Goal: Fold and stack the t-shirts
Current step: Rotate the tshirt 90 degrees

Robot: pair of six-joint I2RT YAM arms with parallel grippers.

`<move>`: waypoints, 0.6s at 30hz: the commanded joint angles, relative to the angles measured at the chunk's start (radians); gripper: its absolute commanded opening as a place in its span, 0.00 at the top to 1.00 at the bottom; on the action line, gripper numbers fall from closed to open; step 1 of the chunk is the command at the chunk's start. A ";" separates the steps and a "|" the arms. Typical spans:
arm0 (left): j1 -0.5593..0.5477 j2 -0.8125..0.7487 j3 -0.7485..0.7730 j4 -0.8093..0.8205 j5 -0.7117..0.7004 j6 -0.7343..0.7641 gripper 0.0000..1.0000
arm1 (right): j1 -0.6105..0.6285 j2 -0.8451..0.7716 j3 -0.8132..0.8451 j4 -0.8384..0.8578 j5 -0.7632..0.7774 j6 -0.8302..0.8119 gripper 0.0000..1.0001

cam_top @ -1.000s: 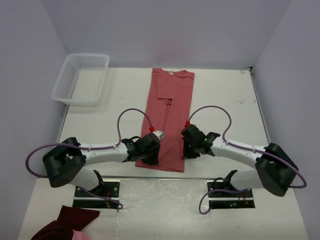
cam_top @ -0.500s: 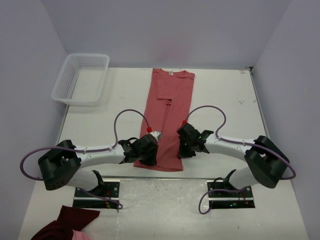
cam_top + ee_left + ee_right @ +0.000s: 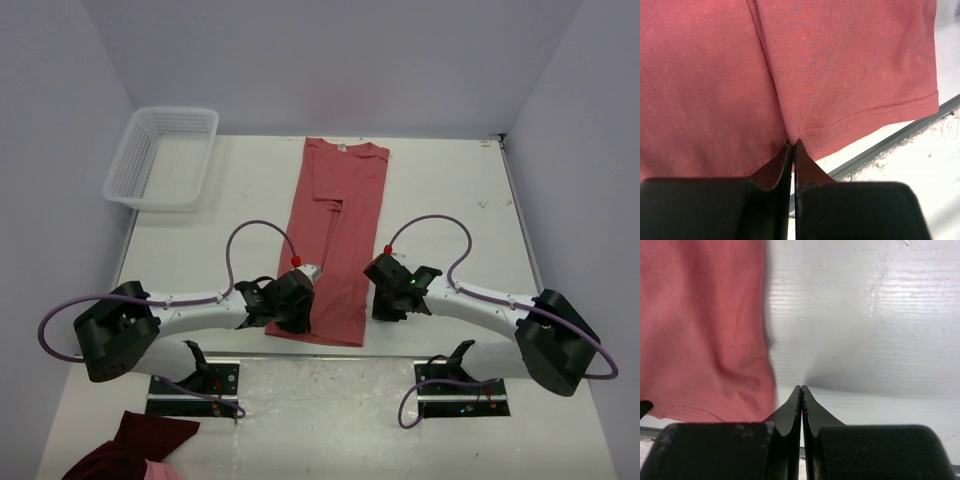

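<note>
Top view with both wrist views. A salmon-red t-shirt (image 3: 335, 215), folded lengthwise into a narrow strip, lies flat down the middle of the bench (image 3: 200, 260), with its collar and white neck label (image 3: 341, 146) at the far end and its hem beside the near edge.

The left gripper (image 3: 792, 144) sits low over the near-left corner of the strip. Its jaws are pressed together and their tip touches the cloth just above the stitched hem, where a faint crease runs up from the contact point. Whether any fabric is caught between them cannot be told.

The right gripper (image 3: 801, 388), jaws likewise together, rests over bare bench just beside the shirt's right edge and is clear of the cloth. Half a second earlier it overlapped that edge, and it has since shifted outward to the right. The left gripper and the shirt have barely moved.

A white mesh basket (image 3: 150, 201) stands at the far-left corner, and a dark maroon bundle (image 3: 135, 445) lies at the near left, behind the arm bases.
</note>
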 commanded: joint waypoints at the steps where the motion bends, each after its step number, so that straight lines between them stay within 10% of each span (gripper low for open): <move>1: -0.006 0.027 -0.025 -0.008 0.006 0.003 1.00 | 0.018 -0.047 -0.011 -0.050 0.046 0.039 1.00; 8: -0.015 0.001 -0.038 0.013 0.025 0.014 0.99 | 0.077 -0.109 0.008 -0.050 0.046 0.023 1.00; 18: -0.135 -0.124 0.047 -0.111 -0.079 -0.087 0.58 | 0.087 -0.106 0.057 -0.061 0.061 -0.004 1.00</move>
